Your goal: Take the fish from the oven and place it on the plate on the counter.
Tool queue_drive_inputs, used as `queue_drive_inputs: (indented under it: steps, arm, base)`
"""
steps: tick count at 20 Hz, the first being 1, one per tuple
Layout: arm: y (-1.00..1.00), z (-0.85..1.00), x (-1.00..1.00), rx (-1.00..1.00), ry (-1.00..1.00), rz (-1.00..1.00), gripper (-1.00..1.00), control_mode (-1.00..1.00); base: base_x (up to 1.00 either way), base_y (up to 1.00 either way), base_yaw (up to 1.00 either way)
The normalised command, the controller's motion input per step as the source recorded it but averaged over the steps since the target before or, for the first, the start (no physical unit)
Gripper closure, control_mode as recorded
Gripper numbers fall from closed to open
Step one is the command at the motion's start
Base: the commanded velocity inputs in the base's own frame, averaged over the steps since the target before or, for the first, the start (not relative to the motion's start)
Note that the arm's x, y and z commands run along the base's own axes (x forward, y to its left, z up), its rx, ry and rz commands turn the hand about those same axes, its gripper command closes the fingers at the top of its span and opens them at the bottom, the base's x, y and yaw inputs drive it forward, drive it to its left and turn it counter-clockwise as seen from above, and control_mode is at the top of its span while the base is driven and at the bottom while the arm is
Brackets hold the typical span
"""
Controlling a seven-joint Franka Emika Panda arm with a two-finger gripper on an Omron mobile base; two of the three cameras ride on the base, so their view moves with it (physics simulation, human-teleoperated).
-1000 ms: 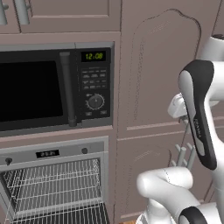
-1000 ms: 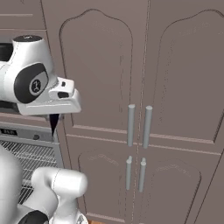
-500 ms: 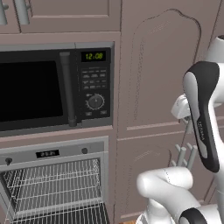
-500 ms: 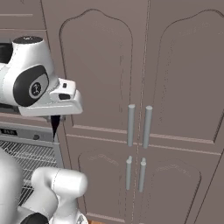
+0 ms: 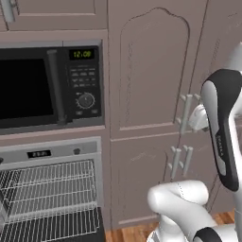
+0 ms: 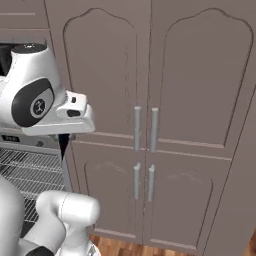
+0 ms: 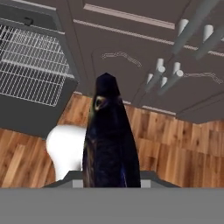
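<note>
The dark grey-black fish (image 7: 110,140) hangs nose-first in the hand view, with my gripper (image 7: 111,180) shut on its tail end. In the right base view the hand sits left of centre, a dark tip (image 6: 64,144) pointing down below it. The oven (image 5: 47,153) is at the lower left of the left base view, door down and wire racks (image 5: 52,189) bare. Its racks (image 7: 30,74) also lie at the upper left of the hand view, so the fish is outside the oven, to its right, above the floor. The plate and the counter are out of view.
A black microwave (image 5: 47,85) sits above the oven. Tall brown cupboard doors with silver bar handles (image 6: 145,129) stand straight ahead. Wooden floor (image 7: 179,148) lies below the hand, and the lowered oven door (image 7: 30,116) juts out at the left.
Both base views have slid a little leftward, and the base has backed away from the cupboards. The fish stays in the shut gripper.
</note>
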Motion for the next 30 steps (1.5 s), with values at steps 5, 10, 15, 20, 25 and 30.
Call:
queue_drive_inputs:
  steps: [5,10,15,20,25,30]
  arm:
    - [0.0,0.0,0.0,0.0,0.0,0.0,1.0,1.0]
    - [0.0,0.0,0.0,0.0,0.0,0.0,1.0,1.0]
    - [0.0,0.0,0.0,0.0,0.0,0.0,1.0,1.0]
    - [0.0,0.0,0.0,0.0,0.0,0.0,1.0,1.0]
    - [0.0,0.0,0.0,0.0,0.0,0.0,1.0,1.0]
    - [0.0,0.0,0.0,0.0,0.0,0.0,1.0,1.0]
  base:
    - [-0.65,-0.52,0.0]
    - [-0.63,-0.25,0.36]
    - [-0.32,-0.28,0.89]
    - [-0.03,0.0,1.0]
    - [0.08,0.0,1.0]
    - [0.19,0.0,1.0]
